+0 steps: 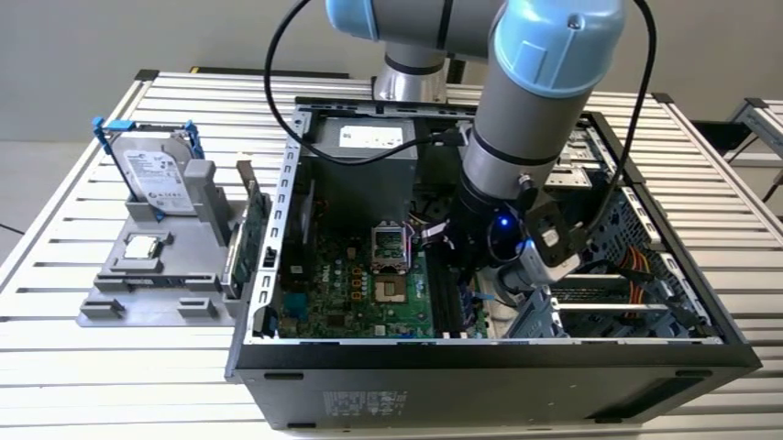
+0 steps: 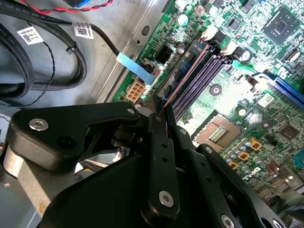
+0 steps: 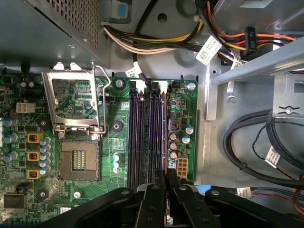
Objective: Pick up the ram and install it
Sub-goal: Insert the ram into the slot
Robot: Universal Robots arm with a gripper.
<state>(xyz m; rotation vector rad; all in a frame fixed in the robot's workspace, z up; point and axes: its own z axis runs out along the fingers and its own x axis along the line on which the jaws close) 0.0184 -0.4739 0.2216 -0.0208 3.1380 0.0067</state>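
The arm (image 1: pixel 538 101) reaches down into the open case (image 1: pixel 490 362), which lies on its side on the slatted table (image 1: pixel 73 385). Its wrist is low over the board (image 1: pixel 355 293), towards the exterior view's right of the socket (image 1: pixel 389 249). In both wrist views the gripper (image 3: pixel 166 173) (image 2: pixel 159 111) has its black fingers (image 3: pixel 173 183) closed on the ram (image 3: pixel 165 133) (image 2: pixel 185 76). The ram is seen edge-on as a thin brownish strip running away from the fingertips. It stands upright along the outermost of the purple slots (image 3: pixel 135 137), on the side nearest the row of small capacitors (image 3: pixel 173 145) and the board's edge. Whether it is pressed fully home cannot be told. The other slots beside it are bare. The socket's metal lid (image 3: pixel 76 99) is swung up, with the socket open below it. Black cables (image 3: pixel 247 156) loop over the case floor just past the board's edge. On the exterior view's left, right beside the case, a grey fixture (image 1: pixel 135 302) holds a silver drive (image 1: pixel 159 179) standing in a blue frame. A small silver chip (image 1: pixel 145 246) lies flat on the near side of the drive
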